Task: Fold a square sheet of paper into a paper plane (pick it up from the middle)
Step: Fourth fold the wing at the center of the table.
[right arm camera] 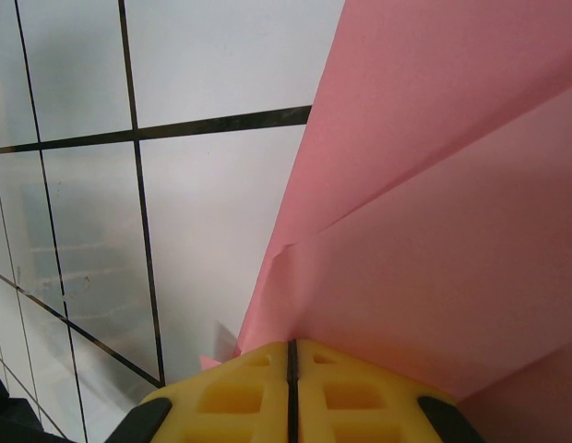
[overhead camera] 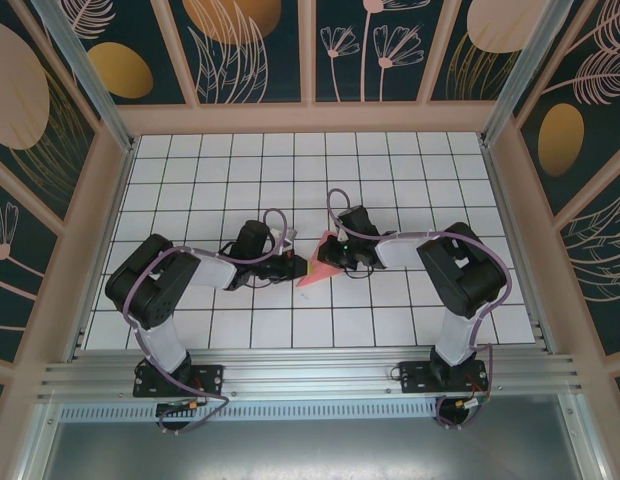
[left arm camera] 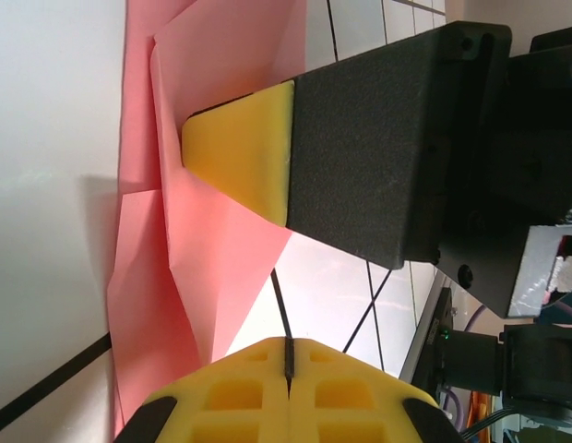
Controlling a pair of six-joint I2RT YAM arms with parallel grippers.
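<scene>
Jaws pressed together on both arms, the left gripper (left arm camera: 289,346) and right gripper (right arm camera: 291,347) met from either side at the folded pink paper sheet (overhead camera: 318,268) mid-way across the white gridded table (overhead camera: 390,170), the right gripper's yellow fingertip (left arm camera: 240,148) lying across its creased layers, patterned walls (overhead camera: 250,50) well apart.

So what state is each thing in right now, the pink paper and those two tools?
Paper: folded into creased layers, tapering to a point, between the two tools.
Left tool: shut, right at the paper's edge; can't tell whether it pinches any paper.
Right tool: shut, its tip against the paper.
</scene>
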